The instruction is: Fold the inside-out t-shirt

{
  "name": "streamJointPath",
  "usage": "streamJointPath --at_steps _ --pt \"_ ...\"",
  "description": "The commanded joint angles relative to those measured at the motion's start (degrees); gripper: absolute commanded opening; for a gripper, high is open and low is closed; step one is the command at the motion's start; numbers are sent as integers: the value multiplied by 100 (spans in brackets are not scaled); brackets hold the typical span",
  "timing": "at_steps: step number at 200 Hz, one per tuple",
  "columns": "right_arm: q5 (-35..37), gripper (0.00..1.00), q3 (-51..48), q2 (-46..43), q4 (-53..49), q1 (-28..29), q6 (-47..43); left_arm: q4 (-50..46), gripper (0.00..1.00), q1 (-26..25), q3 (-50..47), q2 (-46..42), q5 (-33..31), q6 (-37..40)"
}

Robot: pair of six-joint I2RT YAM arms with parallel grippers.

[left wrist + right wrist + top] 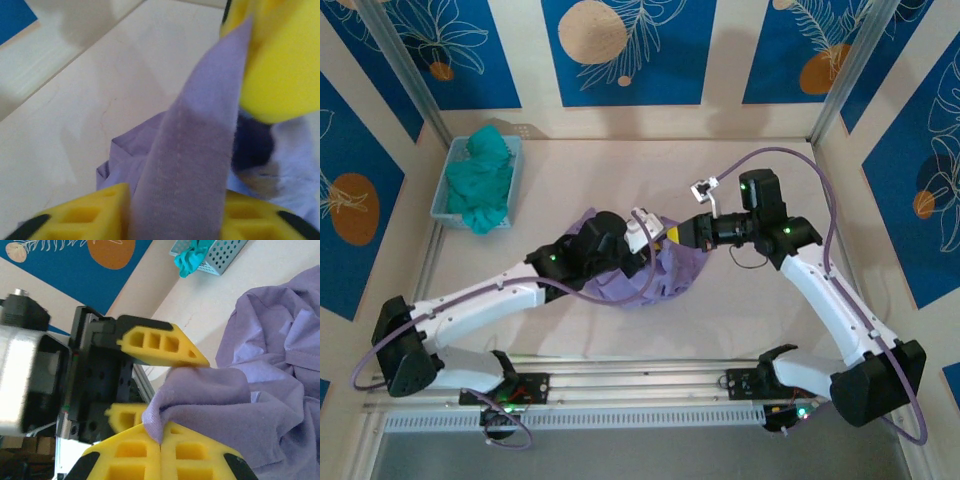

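Blue wall panels (660, 60) with pale leaves and orange discs ring the beige table (620, 170), evenly lit.

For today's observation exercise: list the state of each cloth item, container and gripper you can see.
Lavender cloth t-shirt: crumpled, unfolded, on the table.
Right gripper: shut on the t-shirt.
Left gripper: fingers astride a t-shirt fold; grip unclear.
Teal-green cloth garment: bunched in basket.
Light blue perforated basket: upright, holding the garment.
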Motion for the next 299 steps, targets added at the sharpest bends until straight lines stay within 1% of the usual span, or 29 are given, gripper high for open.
streamJointPath --at_steps 1,17,33,46,56,73,86,103,125,147,161,178,187,195,210,247,264,281,299 --pt "254 0 63 -227 -395 -55 -499 -198 22 358 226 -64 969 -433" --pt "382 0 37 -256 -508 -54 -787 -177 10 639 143 -132 2043 -877" --pt "597 0 6 -249 -460 -24 -862 -57 0 862 58 -183 3143 -1391" --pt "791 3 -29 -227 -334 23 -816 240 0 960 -74 -264 3879 -1826" --pt "1023 10 -30 -184 -255 81 -725 607 0 1007 -234 -362 4311 -2213" --pt "1499 18 53 -29 -282 167 -560 1371 0 1069 -520 -548 4661 -2869" --pt "1901 21 151 91 -444 205 -454 1768 0 1121 -652 -611 4635 -3259" --pt "2408 24 211 94 -683 250 -413 1887 0 1139 -695 -613 4316 -3529" --pt "2873 29 143 -175 -940 293 -354 1804 0 1148 -669 -537 3881 -3592" --pt "3026 33 -12 -637 -1149 334 -309 1777 0 1152 -680 -481 3688 -3573" --pt "2898 35 -177 -970 -1188 377 -253 1742 0 1150 -689 -454 3614 -3535" --pt "2417 37 -525 -1327 -953 418 28 1703 0 1153 -678 -436 3563 -3493" --pt "2025 38 -729 -1412 -721 436 212 1698 0 1146 -675 -431 3543 -3472" --pt "1817 38 -888 -1418 -563 446 391 1693 0 1152 -680 -430 3530 -3456" --pt "1700 38 -1072 -1372 -364 486 598 1693 0 1153 -675 -434 3520 -3434" --pt "2196 37 -1322 -1293 178 765 860 1650 0 1150 -681 -449 3535 -3428" --pt "2759 37 -1244 -1157 196 869 803 1643 0 1154 -700 -488 3544 -3402" --pt "3512 38 -1161 -1062 97 930 607 1623 0 1151 -717 -514 3544 -3384" --pt "3861 40 -1135 -945 92 934 441 1598 0 1145 -733 -536 3567 -3365"
